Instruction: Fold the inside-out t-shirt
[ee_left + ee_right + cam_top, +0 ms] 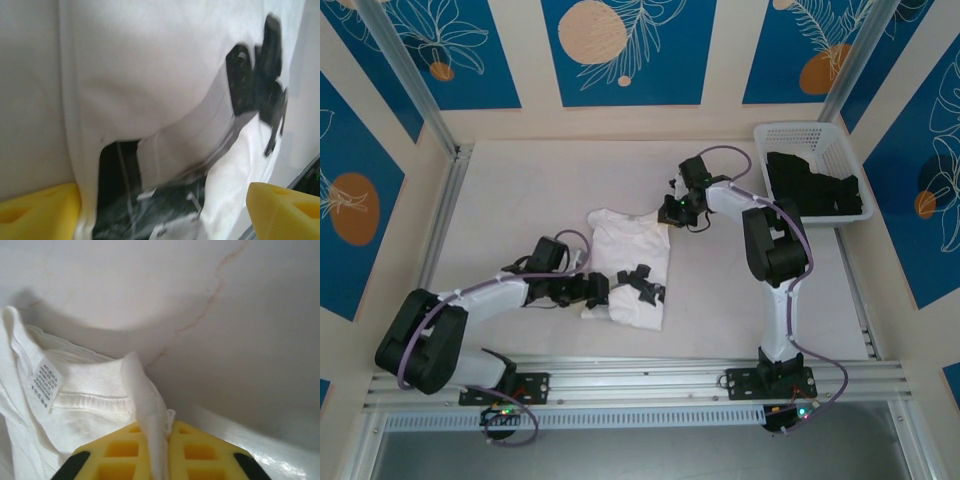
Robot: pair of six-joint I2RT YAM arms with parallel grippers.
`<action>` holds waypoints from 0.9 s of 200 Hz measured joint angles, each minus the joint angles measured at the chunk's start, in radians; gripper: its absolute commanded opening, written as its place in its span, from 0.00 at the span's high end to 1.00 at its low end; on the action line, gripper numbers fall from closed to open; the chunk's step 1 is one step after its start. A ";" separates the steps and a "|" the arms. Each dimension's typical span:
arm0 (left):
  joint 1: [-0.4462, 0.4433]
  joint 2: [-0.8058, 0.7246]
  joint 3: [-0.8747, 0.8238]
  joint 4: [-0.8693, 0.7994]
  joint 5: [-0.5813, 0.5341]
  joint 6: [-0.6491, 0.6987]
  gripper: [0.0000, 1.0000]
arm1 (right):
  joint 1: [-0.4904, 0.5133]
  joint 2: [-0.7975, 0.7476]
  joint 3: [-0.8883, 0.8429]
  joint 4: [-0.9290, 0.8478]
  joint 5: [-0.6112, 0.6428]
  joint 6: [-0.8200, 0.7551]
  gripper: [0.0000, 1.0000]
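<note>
The plain white, wrinkled cloth t-shirt (630,250) lies in the middle of the pale desk (520,200). The right gripper (152,440) is closed on a fold of the shirt's edge beside the collar label, at its far right corner. The left gripper (160,212) stands wide over the shirt's near left edge, holding nothing.

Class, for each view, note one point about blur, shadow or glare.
Top external: evenly lit, sharp. Left wrist: the shirt and its black marks are smeared by blur. Right wrist: crisp label, curved shadow on the table, glare bottom right.
</note>
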 measured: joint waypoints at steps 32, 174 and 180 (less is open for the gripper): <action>0.082 0.016 0.117 -0.074 -0.050 0.053 0.11 | -0.003 0.000 0.015 0.005 -0.007 -0.052 1.00; 0.164 0.685 0.776 -0.079 -0.040 0.169 0.39 | -0.015 0.000 0.021 0.032 -0.048 -0.065 1.00; 0.166 0.687 0.779 -0.080 -0.033 0.169 0.42 | -0.015 0.000 0.021 0.032 -0.049 -0.065 1.00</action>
